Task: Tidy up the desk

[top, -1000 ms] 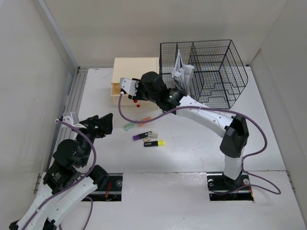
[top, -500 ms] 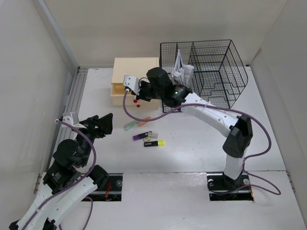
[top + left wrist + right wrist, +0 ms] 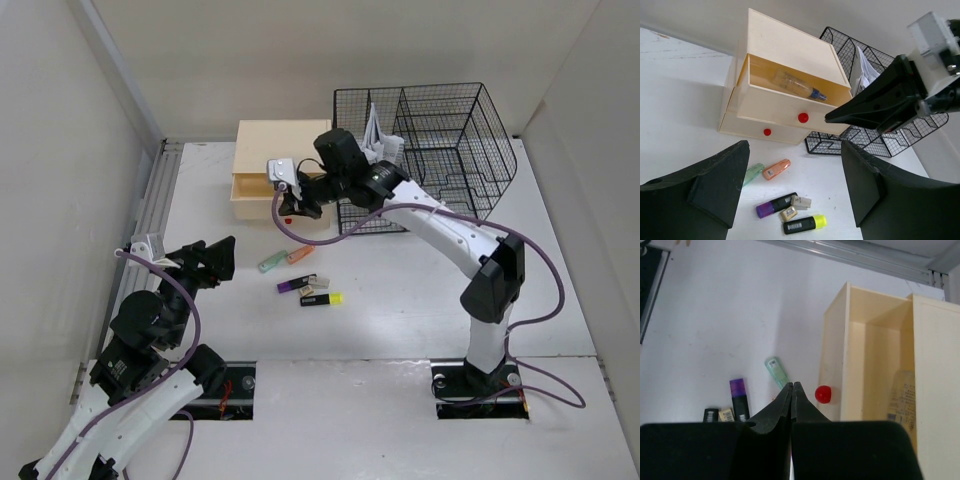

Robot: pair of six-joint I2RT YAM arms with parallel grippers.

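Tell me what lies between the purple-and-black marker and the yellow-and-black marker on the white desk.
A small beige block lies between the purple-and-black marker and the yellow-and-black marker. It shows most clearly in the left wrist view.

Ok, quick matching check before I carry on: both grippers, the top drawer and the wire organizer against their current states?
Things:
1. left gripper
2. right gripper
3. top drawer
4. wire mesh organizer

States:
A. pulled out, a clear bottle lying inside
B. jaws shut, tip close to a red knob
C. a white item standing in it
D. jaws wide open, holding nothing

Pairs: 1-D, 2-B, 3-A, 4-C
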